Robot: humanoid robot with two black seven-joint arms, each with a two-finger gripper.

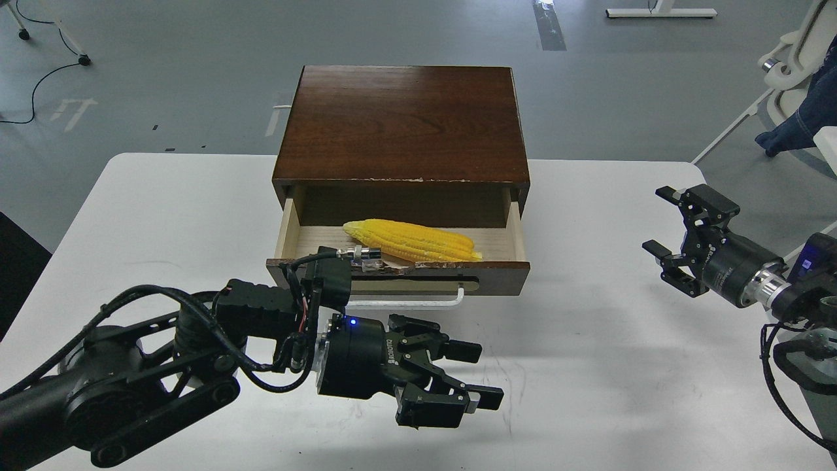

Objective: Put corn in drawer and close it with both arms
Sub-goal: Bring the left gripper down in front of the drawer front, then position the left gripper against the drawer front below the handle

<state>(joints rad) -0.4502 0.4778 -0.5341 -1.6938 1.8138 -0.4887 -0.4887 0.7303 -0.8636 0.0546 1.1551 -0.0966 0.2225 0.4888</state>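
Note:
The yellow corn (pixel 410 240) lies inside the open drawer (pixel 510 268), across its pale wood floor. The drawer sticks out of the dark-brown cabinet (pixel 402 124); its white bar handle (pixel 451 301) faces me. My left gripper (pixel 467 379) is open and empty, in front of the drawer and below its handle, over the white table. The left arm's wrist covers the drawer front's left part. My right gripper (pixel 670 235) is open and empty, to the right of the drawer, well apart from it.
The white table (pixel 588 366) bears the cabinet near its far edge. A white chair with blue cloth (pixel 801 98) stands beyond the right edge. The floor behind is grey.

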